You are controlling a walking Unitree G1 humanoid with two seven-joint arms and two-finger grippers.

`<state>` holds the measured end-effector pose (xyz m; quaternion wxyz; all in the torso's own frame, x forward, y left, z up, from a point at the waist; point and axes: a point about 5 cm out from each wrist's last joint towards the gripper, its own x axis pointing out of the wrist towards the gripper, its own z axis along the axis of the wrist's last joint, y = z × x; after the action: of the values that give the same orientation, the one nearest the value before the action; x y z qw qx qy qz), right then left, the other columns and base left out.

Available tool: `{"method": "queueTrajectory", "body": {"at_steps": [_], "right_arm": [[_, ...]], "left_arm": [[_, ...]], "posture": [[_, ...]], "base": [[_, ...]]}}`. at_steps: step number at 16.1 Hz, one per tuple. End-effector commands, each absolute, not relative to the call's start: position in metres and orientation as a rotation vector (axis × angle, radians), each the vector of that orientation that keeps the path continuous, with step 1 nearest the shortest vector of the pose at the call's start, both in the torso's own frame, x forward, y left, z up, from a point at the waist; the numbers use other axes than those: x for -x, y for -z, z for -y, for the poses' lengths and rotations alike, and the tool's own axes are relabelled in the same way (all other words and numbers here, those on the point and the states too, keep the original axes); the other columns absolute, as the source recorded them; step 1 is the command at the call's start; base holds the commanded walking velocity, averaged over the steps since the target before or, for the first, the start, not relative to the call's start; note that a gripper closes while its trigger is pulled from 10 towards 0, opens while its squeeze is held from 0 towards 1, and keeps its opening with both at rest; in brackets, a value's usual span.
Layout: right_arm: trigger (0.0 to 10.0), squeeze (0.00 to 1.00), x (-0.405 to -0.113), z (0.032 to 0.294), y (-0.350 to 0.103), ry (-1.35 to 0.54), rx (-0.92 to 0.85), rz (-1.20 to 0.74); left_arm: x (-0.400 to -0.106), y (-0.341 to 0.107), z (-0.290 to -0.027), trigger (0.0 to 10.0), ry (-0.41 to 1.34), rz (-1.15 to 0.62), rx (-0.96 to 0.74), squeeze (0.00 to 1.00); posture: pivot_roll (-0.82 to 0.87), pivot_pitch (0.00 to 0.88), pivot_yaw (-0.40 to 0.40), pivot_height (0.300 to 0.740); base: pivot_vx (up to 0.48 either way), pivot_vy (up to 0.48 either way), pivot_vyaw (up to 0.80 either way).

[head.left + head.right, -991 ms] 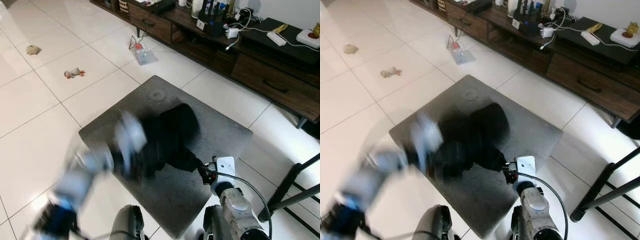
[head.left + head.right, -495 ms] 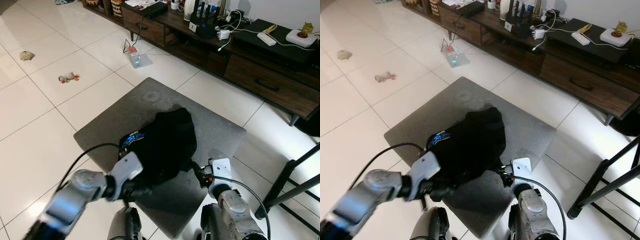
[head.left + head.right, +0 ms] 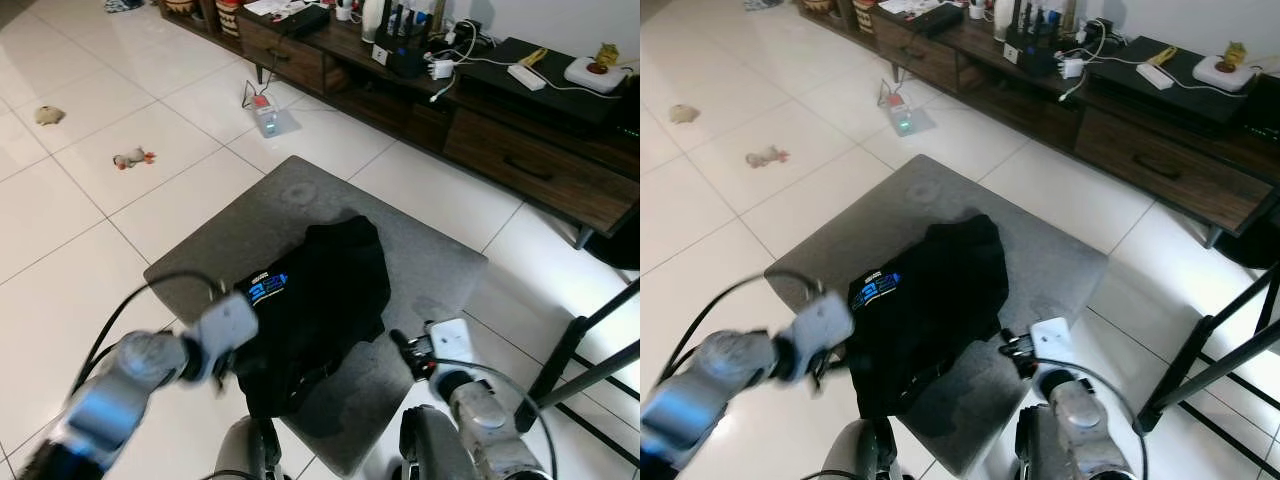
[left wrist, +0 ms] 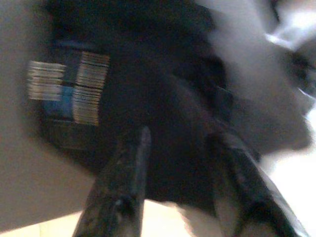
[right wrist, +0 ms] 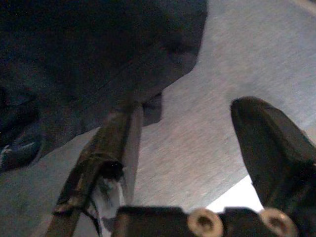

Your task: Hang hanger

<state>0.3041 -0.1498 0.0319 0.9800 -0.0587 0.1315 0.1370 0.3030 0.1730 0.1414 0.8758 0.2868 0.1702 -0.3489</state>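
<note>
A black garment (image 3: 318, 290) with a blue and white label (image 3: 264, 290) lies crumpled on a grey table above the tiled floor. My left gripper (image 3: 238, 352) is blurred at the garment's left edge. In the left wrist view that gripper (image 4: 180, 136) hangs open, fingers (image 4: 129, 163) apart, just above the black cloth (image 4: 163, 74). My right gripper (image 3: 400, 342) sits low at the garment's near right edge. Seen from its own wrist, the right gripper (image 5: 190, 106) is open over bare table (image 5: 207, 64), with the garment's hem (image 5: 98, 54) beside one finger.
A long dark wood cabinet (image 3: 480, 120) with cables and a power strip runs along the back. A small device with a green light (image 3: 266, 113) and two small toys (image 3: 130, 158) (image 3: 46, 115) lie on the tiles. A black metal frame (image 3: 590, 365) stands at the right.
My left arm has swung from over the garment back to its left edge. The garment now lies more spread towards me, label showing. The head view has shifted slightly.
</note>
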Motion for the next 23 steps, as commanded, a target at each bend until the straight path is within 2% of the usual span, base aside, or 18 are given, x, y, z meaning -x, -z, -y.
{"method": "queueTrajectory", "body": {"at_steps": [1, 2, 4, 7, 8, 9, 11, 12, 14, 16, 21, 23], "right_arm": [[10.0, 0.0, -0.296, 0.147, -0.026, -0.36, 0.164, -0.299], [10.0, 0.0, -0.291, 0.143, -0.023, -0.438, 0.206, -0.313], [10.0, 0.0, -0.287, 0.136, -0.02, -0.515, 0.218, -0.339], [10.0, 0.0, -0.284, 0.122, -0.018, -0.643, 0.232, -0.372], [10.0, 0.4, -0.289, 0.128, -0.022, -0.608, 0.214, -0.368], [10.0, 1.0, -0.296, 0.133, -0.03, -0.562, 0.15, -0.345], [10.0, 1.0, -0.301, 0.131, -0.037, -0.613, 0.202, -0.343], [10.0, 0.93, -0.308, 0.127, -0.038, -0.601, 0.247, -0.368], [10.0, 0.0, -0.321, 0.118, -0.037, -0.544, 0.304, -0.439], [10.0, 0.0, -0.326, 0.111, -0.035, -0.504, 0.344, -0.476], [10.0, 0.0, -0.327, 0.101, -0.028, -0.452, 0.287, -0.609], [10.0, 0.0, -0.33, 0.096, -0.033, -0.444, 0.178, -0.573]], "left_arm": [[-0.311, -0.135, -0.189, 10.0, 0.533, -0.379, -0.526, 0.0], [-0.308, -0.122, -0.186, 10.0, 0.511, -0.427, -0.414, 0.0], [-0.304, -0.108, -0.179, 10.0, 0.515, -0.456, -0.412, 0.0], [-0.308, -0.109, -0.164, 10.0, 0.467, -0.415, -0.313, 0.0], [-0.31, -0.111, -0.159, 10.0, 0.454, -0.4, -0.295, 0.0], [-0.312, -0.113, -0.152, 10.0, 0.456, -0.387, -0.253, 0.0], [-0.313, -0.115, -0.144, 10.0, 0.475, -0.377, -0.156, 0.0], [-0.314, -0.118, -0.142, 10.0, 0.473, -0.361, -0.15, 0.0], [-0.315, -0.124, -0.137, 10.0, 0.47, -0.338, -0.144, 0.0], [-0.314, -0.129, -0.136, 10.0, 0.458, -0.321, -0.13, 0.0], [-0.313, -0.147, -0.137, 10.0, 0.372, -0.234, -0.085, 0.0], [-0.313, -0.156, -0.14, 10.0, 0.288, -0.159, -0.029, 0.0]], "posture": [[0.01, 0.239, 0.044, 0.597], [0.01, 0.243, 0.043, 0.597], [0.0, 0.249, 0.043, 0.597], [0.01, 0.253, 0.043, 0.597], [0.02, 0.253, 0.043, 0.597], [0.01, 0.252, 0.042, 0.597], [-0.01, 0.252, 0.044, 0.597], [0.0, 0.254, 0.045, 0.597], [0.01, 0.252, 0.044, 0.597], [0.04, 0.257, 0.034, 0.597], [0.07, 0.266, 0.011, 0.597], [0.07, 0.265, 0.008, 0.597]], "base": [[0.0, 0.0, 0.0], [0.0, 0.0, 0.0], [0.0, 0.0, 0.0], [0.0, 0.0, 0.0], [0.0, 0.0, 0.0], [0.0, 0.0, 0.0], [0.0, 0.0, 0.0], [0.0, 0.0, 0.0], [0.0, 0.0, 0.0], [0.0, 0.0, 0.0], [0.0, 0.0, 0.0], [0.0, 0.0, 0.0]]}}
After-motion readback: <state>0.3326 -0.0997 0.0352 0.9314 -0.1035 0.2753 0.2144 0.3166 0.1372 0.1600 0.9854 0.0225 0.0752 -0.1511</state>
